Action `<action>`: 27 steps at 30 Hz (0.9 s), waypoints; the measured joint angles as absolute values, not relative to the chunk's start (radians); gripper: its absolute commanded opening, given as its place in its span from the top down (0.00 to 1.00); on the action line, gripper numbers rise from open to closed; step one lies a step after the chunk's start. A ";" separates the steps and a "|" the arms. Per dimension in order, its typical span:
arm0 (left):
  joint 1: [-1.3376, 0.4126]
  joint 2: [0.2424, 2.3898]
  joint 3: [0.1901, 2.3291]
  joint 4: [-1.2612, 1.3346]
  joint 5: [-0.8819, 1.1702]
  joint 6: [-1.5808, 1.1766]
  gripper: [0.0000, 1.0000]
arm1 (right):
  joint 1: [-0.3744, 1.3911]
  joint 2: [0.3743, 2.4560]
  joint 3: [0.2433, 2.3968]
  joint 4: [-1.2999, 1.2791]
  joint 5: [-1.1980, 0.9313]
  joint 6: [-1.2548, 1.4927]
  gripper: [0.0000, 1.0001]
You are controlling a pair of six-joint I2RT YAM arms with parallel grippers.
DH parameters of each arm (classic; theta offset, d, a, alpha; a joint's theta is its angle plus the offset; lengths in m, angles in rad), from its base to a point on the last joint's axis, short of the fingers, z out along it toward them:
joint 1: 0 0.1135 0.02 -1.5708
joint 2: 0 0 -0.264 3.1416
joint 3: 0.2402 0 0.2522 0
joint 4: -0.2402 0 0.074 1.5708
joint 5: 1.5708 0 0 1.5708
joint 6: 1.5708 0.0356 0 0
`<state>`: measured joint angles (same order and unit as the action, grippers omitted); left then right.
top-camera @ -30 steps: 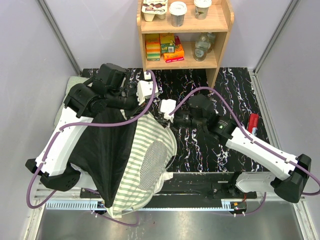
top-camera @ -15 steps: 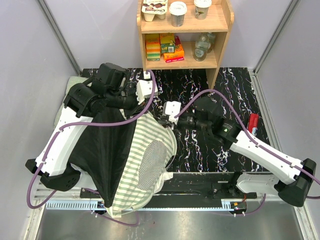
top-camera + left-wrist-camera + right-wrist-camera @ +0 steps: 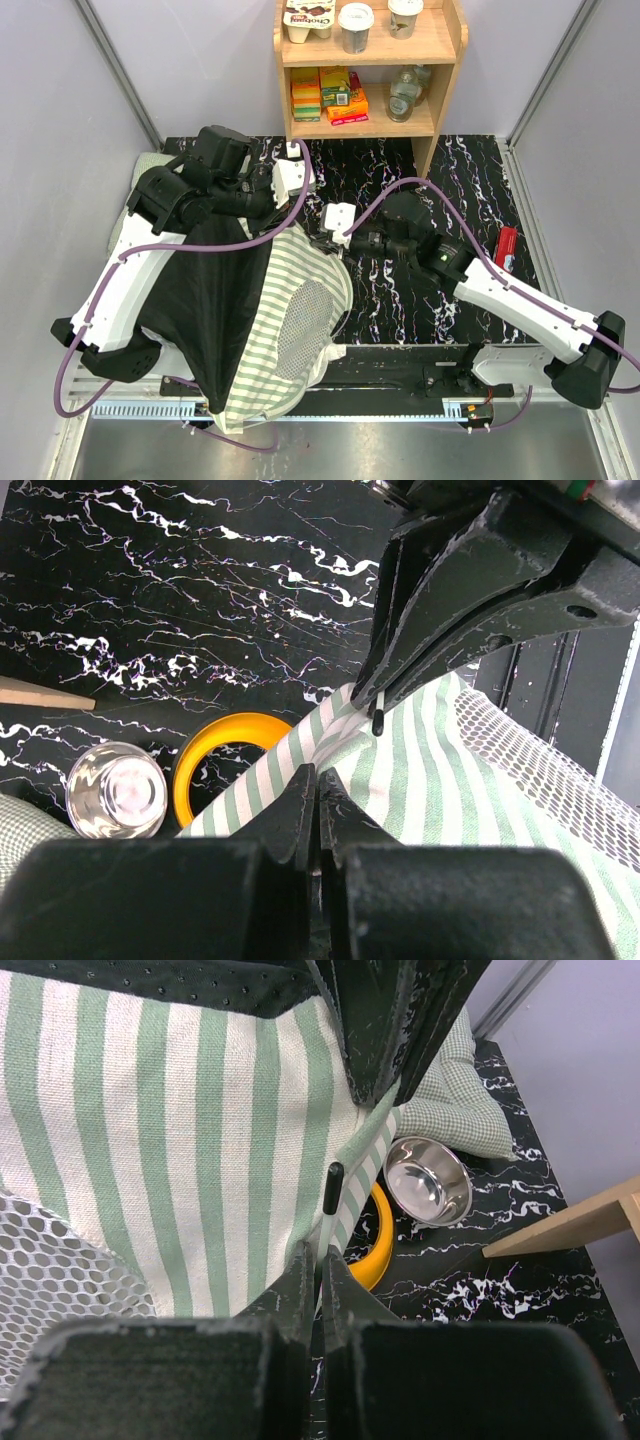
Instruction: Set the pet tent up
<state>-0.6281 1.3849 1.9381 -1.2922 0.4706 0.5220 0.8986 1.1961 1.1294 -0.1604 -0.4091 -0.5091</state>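
Top view: pet tent [image 3: 300,310] collapsed, draped over left half of table [image 3: 470,170]. Long axis run from peak at mid-table to near edge, peak pointed toward shelf [image 3: 360,128]. Striped side right, dark underside left. Right gripper [image 3: 324,240] at peak.
Left wrist: left gripper [image 3: 317,780] jaws pressed on striped hem.
Right wrist: right jaws pinched on same hem, opposite. Judged: hem to be drawn apart evenly, slowly, without slipping.

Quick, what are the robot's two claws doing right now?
Left gripper: closed, pinching the pet tent by its striped edge.
Right gripper: closed, pinching the same edge.
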 measured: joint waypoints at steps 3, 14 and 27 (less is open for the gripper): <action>-0.627 1.385 1.939 -1.293 0.471 0.522 1.00 | 0.899 1.201 1.133 -0.163 -0.406 -0.510 1.00; -0.626 1.396 1.946 -1.295 0.470 0.522 1.00 | 0.899 1.227 1.157 -0.181 -0.382 -0.511 1.00; -0.619 1.397 1.951 -1.299 0.466 0.523 1.00 | 0.899 1.210 1.139 -0.179 -0.377 -0.530 1.00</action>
